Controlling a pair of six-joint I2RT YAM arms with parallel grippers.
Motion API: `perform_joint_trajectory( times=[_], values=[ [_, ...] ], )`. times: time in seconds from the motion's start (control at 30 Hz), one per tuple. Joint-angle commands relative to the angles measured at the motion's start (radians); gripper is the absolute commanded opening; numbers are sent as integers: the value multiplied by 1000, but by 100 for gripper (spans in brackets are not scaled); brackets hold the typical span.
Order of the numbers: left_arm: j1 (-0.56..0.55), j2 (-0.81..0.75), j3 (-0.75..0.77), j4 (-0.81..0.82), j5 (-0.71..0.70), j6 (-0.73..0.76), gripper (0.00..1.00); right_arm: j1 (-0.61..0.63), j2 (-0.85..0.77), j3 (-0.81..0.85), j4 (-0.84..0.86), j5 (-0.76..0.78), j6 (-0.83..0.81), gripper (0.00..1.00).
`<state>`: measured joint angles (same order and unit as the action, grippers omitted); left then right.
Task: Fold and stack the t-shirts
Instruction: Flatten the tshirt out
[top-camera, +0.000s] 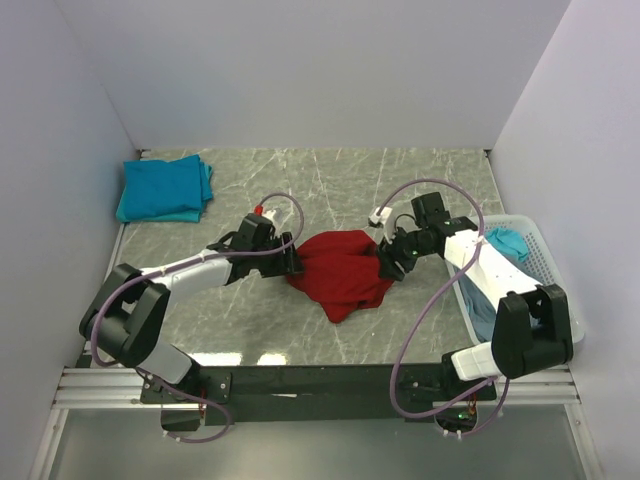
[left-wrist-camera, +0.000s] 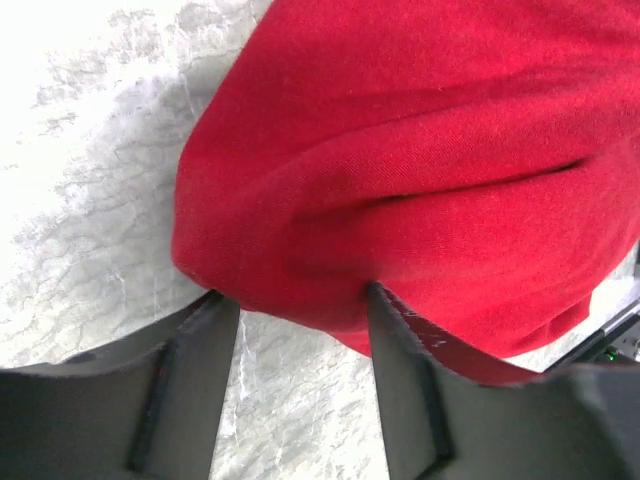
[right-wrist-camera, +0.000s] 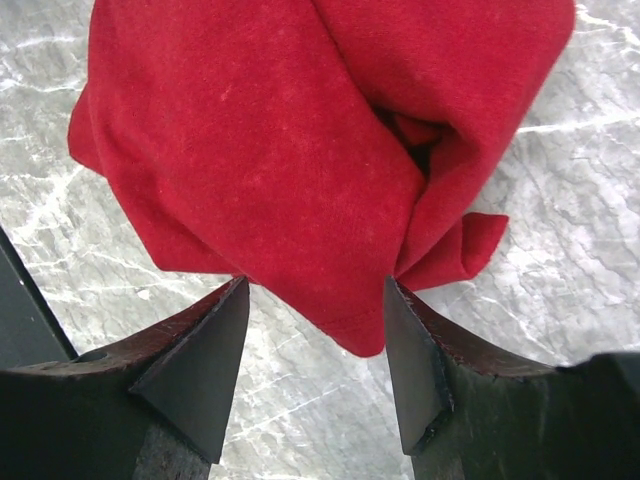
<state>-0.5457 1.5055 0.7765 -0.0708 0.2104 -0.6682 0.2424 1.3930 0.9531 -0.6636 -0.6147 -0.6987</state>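
My left claw (left-wrist-camera: 293, 292) and right claw (right-wrist-camera: 315, 280) were both spread, the crumpled bright red cloth t-shirt (top-camera: 340, 272) between their fingers.

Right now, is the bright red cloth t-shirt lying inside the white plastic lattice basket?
No, the bright red cloth t-shirt lies crumpled on the grey marbled table, left of the white plastic lattice basket.
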Motion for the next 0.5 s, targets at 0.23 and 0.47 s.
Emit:
perform_joint_trajectory(
  times=[0.23, 0.47],
  values=[
    [-8, 22, 69, 26, -13, 33, 48, 46, 41, 7, 33, 39, 27, 55],
    [-7, 39, 73, 35, 3, 39, 39, 51, 63, 24, 21, 47, 36, 39]
  ],
)
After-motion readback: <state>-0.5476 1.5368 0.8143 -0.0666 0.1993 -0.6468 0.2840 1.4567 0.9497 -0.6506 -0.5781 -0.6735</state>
